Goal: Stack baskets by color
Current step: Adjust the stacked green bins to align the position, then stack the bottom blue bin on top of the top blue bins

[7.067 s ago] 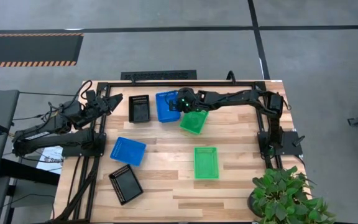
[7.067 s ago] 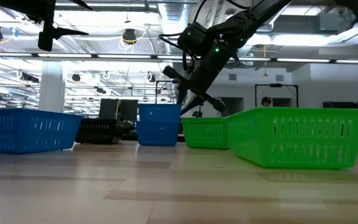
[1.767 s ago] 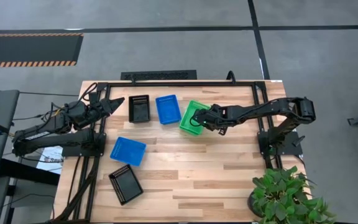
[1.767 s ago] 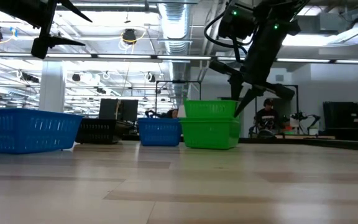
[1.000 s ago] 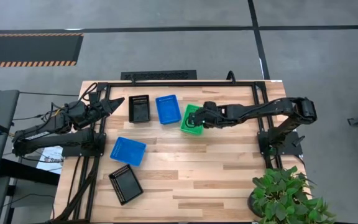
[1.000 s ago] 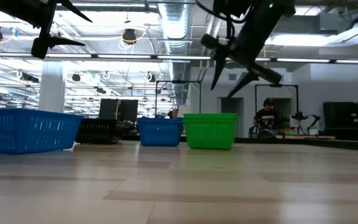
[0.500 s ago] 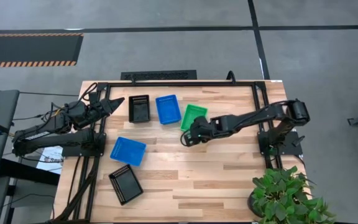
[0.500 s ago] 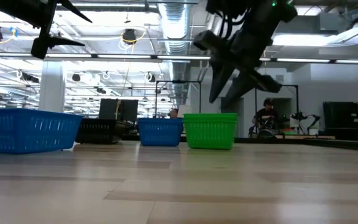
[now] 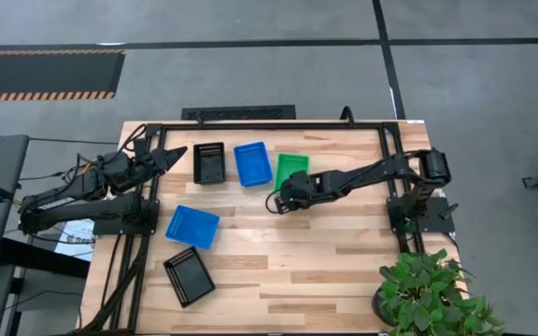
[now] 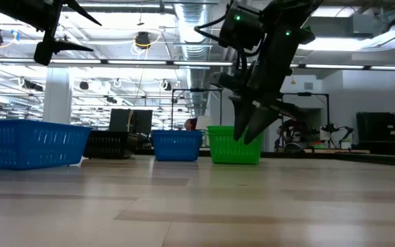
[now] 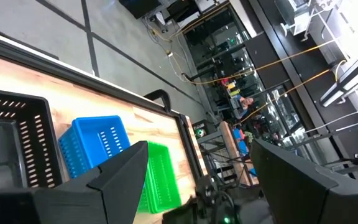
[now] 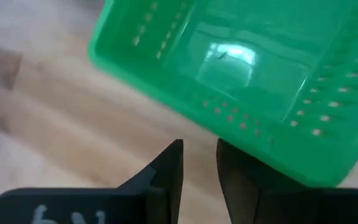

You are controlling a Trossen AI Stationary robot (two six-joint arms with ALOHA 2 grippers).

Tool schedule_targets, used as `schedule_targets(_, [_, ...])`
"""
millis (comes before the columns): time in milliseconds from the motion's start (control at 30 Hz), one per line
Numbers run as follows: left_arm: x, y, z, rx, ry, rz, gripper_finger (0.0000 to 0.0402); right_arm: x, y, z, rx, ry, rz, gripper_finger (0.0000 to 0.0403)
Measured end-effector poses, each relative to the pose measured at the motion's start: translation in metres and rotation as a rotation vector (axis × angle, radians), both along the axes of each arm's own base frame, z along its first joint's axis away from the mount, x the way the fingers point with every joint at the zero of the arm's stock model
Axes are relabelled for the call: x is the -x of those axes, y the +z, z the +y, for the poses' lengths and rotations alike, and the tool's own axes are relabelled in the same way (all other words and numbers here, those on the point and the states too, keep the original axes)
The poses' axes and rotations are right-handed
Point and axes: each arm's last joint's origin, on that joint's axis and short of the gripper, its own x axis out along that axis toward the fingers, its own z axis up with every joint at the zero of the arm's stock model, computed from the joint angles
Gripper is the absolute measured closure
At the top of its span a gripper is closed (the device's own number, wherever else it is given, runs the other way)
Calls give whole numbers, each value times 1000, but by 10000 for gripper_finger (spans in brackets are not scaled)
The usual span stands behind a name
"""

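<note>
Pale wood table (image 9: 344,271), grey floor (image 9: 250,75)

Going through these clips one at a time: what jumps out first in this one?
The right gripper hangs low over the table's middle, just in front of the green basket stack, its fingers close together and gripping its near edge. That stack closes a back row with a blue basket and a black basket. Another blue basket and black basket lie loose near the front left.
</note>
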Motion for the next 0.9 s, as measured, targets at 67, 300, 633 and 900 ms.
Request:
schedule_targets(67, [0, 0, 0, -1, 0, 2, 128, 1, 0, -11, 8, -22, 0, 285])
schedule_targets(300, [0, -2, 0, -5, -4, 34, 128, 6, 0, -52, 56, -112, 16, 284])
schedule_targets(633, [3, -32, -14, 116, -476, 342, 128, 13, 32, -49, 21, -29, -90, 284])
schedule_targets(900, [6, -58, -20, 306, -652, 662, 128, 22, 62, -33, 87, 18, -170, 285])
